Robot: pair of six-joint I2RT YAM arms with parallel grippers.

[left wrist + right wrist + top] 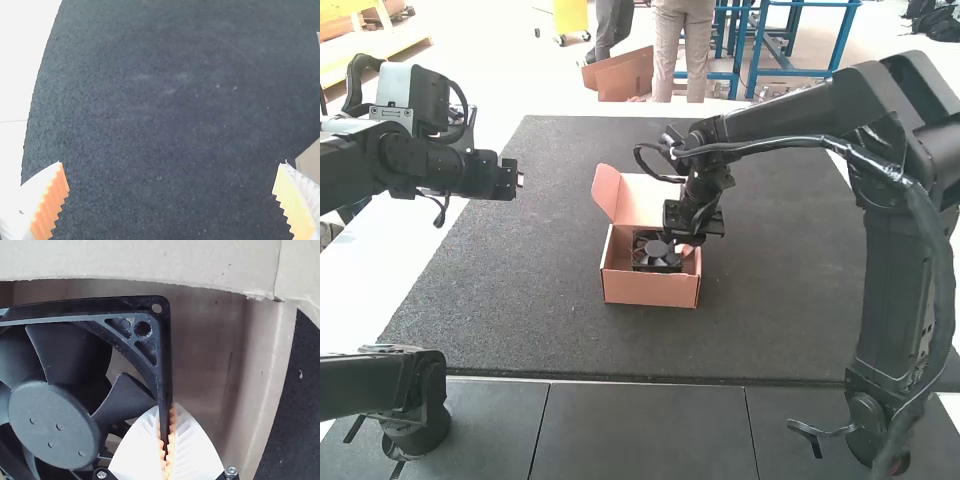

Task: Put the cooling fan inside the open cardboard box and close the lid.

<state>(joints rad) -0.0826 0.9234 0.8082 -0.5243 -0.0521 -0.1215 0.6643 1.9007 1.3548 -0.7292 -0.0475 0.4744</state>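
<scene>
Fan held in the mouth of the box, lid up.

The left gripper (510, 181) hangs over the black mat (520, 285), well apart from the box, its orange-padded fingers spread wide with nothing between them. In the middle stands the cardboard box (651, 285), its lid (613, 196) raised at the back-left. The fan (655, 251) sits partly inside the box, seemingly tilted, and the right gripper (688, 238) pinches the thin edge of its frame. The fan looks light and stiff. The hard frame edge is the sound place to hold, since the blades would likely turn or flex. The lid is thin card and should fold at a gentle push.
</scene>
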